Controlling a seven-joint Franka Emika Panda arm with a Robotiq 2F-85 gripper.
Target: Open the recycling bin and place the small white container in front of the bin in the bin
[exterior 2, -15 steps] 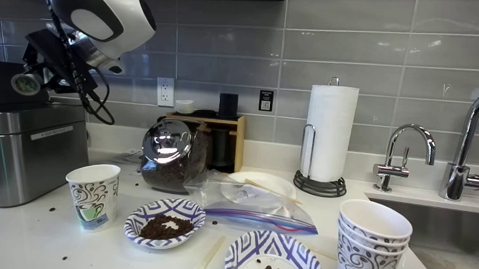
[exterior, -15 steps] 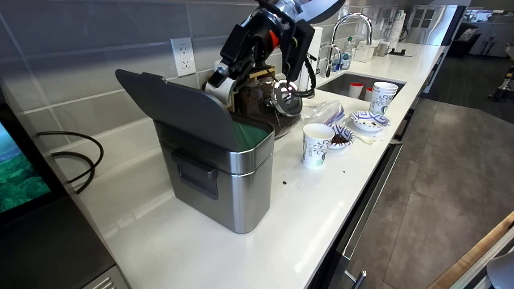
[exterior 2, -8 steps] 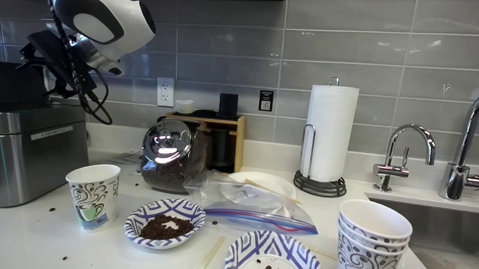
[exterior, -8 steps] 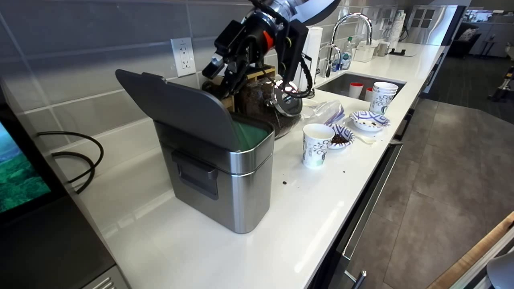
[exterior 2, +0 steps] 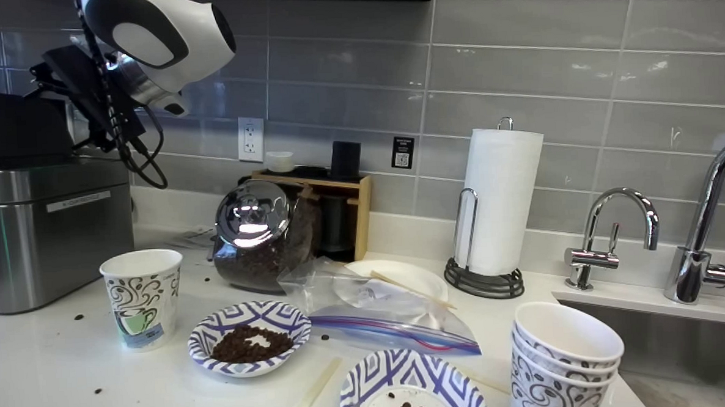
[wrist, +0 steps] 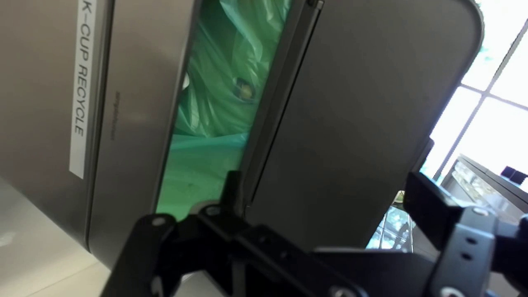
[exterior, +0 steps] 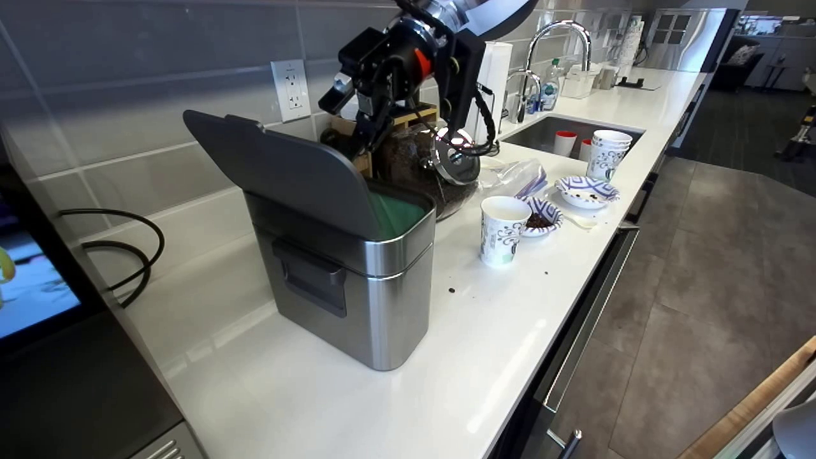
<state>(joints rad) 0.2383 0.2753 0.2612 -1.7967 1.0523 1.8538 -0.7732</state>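
Note:
The steel recycling bin (exterior: 396, 306) stands with its dark lid (exterior: 280, 166) raised, a green liner (wrist: 218, 62) showing inside. Spread wide above the bin's mouth, my gripper (wrist: 326, 198) is open and holds nothing between its fingers. In an exterior view the gripper (exterior: 344, 121) hangs behind the raised lid. The small white container is no longer in the jaws and I cannot clearly make it out. A pale rounded shape (wrist: 201, 205) shows partly behind one finger, over the liner; what it is I cannot tell. Deeper in lies a small dark-and-yellow item (wrist: 244, 90).
Beside the bin stand a patterned paper cup (exterior 2: 142, 305), a bowl of coffee beans (exterior 2: 286, 353) and a glass jar (exterior 2: 261, 269). A wooden rack (exterior 2: 363, 222) carries a small white tub (exterior 2: 280, 162). Stacked cups (exterior 2: 559, 366) and a paper towel roll (exterior 2: 497, 204) are farther along.
One second ago the jaws were closed on a small white container with a round lid. They have since opened and it has left them. The arm has shifted only slightly.

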